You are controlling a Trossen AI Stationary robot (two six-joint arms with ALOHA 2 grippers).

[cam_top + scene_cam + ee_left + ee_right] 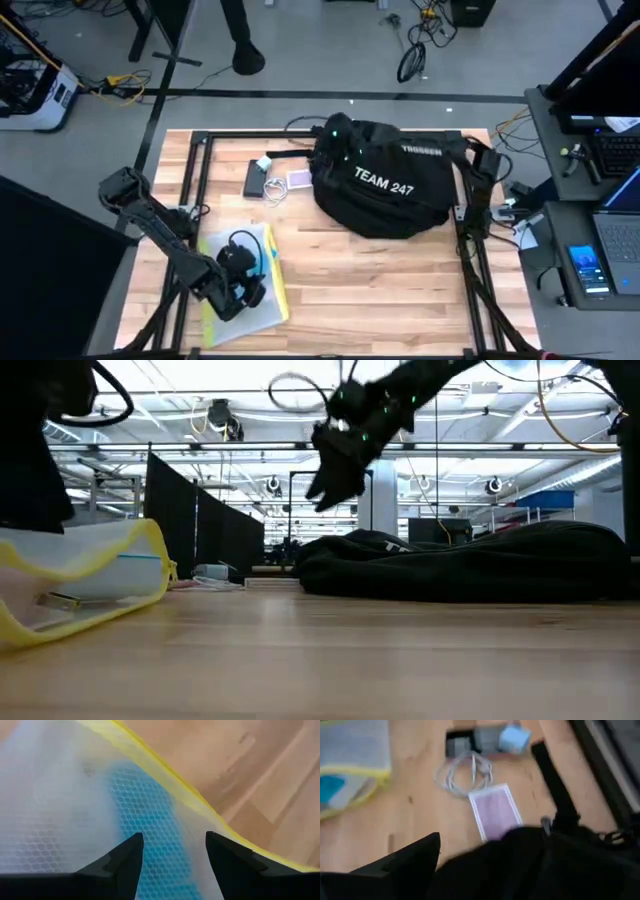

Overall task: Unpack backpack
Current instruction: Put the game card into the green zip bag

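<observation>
Backpack [385,190] lies flat on the wooden table [380,290], at the far side, white "TEAM 247" lettering up; in the low view it is a low black mound [470,565]; right gripper [335,135] hovers above the backpack's far-left edge, raised off the fabric; low view shows it [330,475] in the air over the bag; right wrist view has one dark finger [410,857] clear and the other lost against the black fabric, so cannot tell whether the fingers are spread or pressed together

Just beyond the right gripper, beside the backpack: pink card-like item [495,815], coiled white cable [462,775], dark flat box [460,742], small light-blue object [515,737]; all rest on the table, near one another, off the bag

Left gripper [240,275] sits over a translucent mesh pouch with yellow trim [245,300], well apart from the backpack; fingers [125,862] spread, nothing between them, pouch mesh [75,800] directly beneath; blue item [145,820] shows through the mesh between the fingertips; contact with the pouch cannot be told
</observation>
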